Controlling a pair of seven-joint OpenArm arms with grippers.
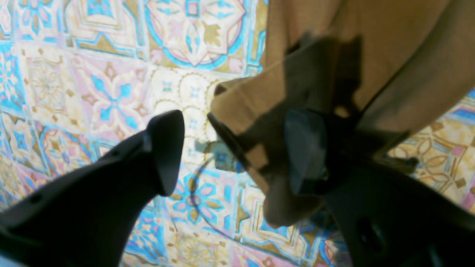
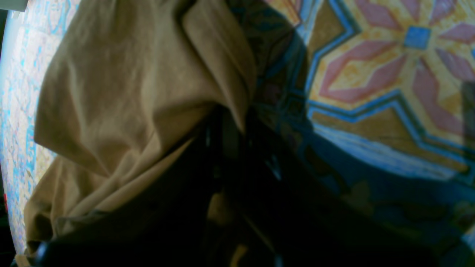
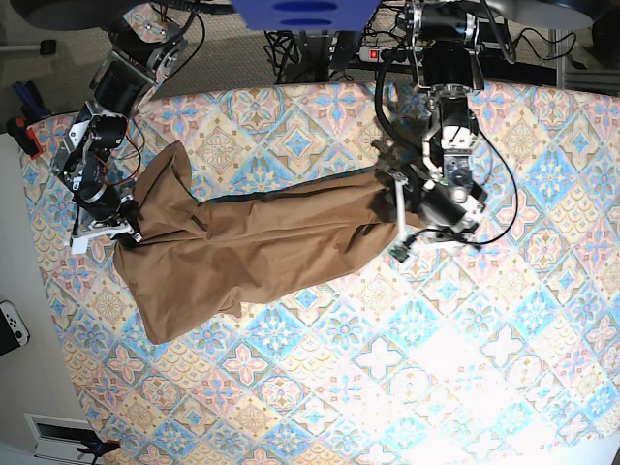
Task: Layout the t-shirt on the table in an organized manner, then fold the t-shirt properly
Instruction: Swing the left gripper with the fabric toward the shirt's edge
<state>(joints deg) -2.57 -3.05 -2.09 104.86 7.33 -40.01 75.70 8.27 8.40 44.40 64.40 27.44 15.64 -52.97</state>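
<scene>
My right hand (image 3: 124, 232) at the base view's left, pinching the t-shirt (image 3: 242, 247) edge, brown cloth stretched in a loose band across the patterned tabletop (image 3: 465, 368), my left hand (image 1: 237, 148) spread apart over its other end, one finger (image 1: 304, 148) against the fabric

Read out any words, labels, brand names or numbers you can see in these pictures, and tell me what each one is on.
No readable text in any view.
t-shirt: plain tan, no print or label showing.
table: only a tile pattern, no lettering.
Both arms and the gear beyond the table's far edge: any markings are too small or blurred to read.
</scene>
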